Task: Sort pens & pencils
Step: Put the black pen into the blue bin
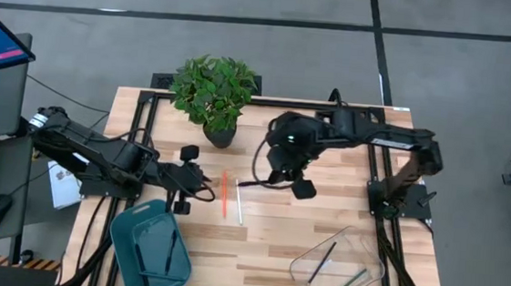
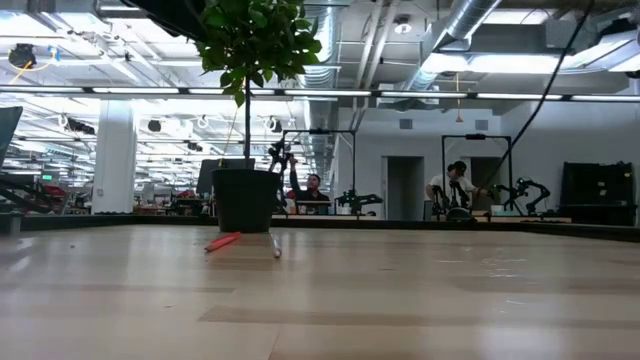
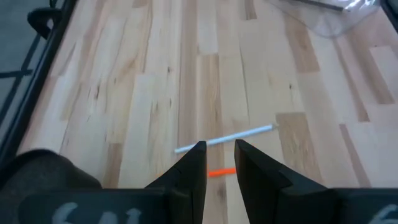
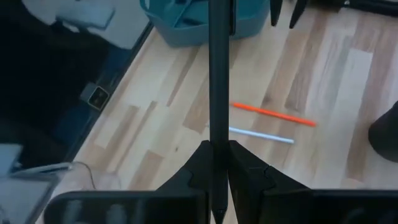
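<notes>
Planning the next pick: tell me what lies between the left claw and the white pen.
Only the orange pencil, seen in the high view between the left claw and the white pen; otherwise bare wood.

Left claw (image 3: 219, 163) raised (fingers slightly apart), right claw (image 4: 217, 163) raised mid-table, pinched closed

An orange-red pen (image 1: 225, 194) and a white pen (image 1: 239, 203) lie flat side by side near the table's middle, close but apart. A dark pen (image 4: 218, 87) stands clamped in the right gripper (image 4: 217, 163). Two dark pens (image 1: 157, 254) lie in the teal bin; a dark one (image 1: 322, 262) and a seemingly olive one (image 1: 347, 284) lie in the clear bin.
</notes>
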Tool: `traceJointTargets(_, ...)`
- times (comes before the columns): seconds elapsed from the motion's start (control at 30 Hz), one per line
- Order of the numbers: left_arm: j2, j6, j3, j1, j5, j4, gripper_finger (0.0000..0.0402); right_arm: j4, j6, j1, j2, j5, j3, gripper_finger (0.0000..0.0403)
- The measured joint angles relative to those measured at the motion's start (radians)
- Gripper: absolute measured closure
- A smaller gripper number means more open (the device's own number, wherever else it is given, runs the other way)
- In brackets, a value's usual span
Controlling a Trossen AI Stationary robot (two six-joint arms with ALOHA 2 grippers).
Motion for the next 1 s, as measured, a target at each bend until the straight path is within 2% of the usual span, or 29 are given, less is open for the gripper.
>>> traceJointTargets(0.2, 0.0, 0.02, 0.0, 0.0, 0.0, 0.017, 0.0326, 0.237, 0.093, 0.01, -0.197, -0.022, -0.344, 0.0344)
traceJointTargets(0.4, 0.0, 0.054, 0.0, 0.0, -0.024, 0.087, 0.0326, 0.527, 0.201, 0.104, -0.425, -0.015, -0.669, 0.0344)
traceJointTargets(0.6, 0.0, 0.101, 0.0, 0.0, -0.015, 0.214, 0.0326, 0.878, 0.23, 0.214, -0.615, 0.124, -0.966, 0.0344)
traceJointTargets(0.8, 0.045, 0.097, 0.0, 0.001, -0.017, 0.316, 0.0326, 1.136, 0.23, 0.251, -0.672, 0.165, -1.173, 0.0344)
traceJointTargets(1.0, 0.127, 0.067, 0.0, 0.005, -0.095, 0.36, 0.0323, 1.313, 0.212, 0.253, -0.637, 0.171, -1.257, 0.0344)
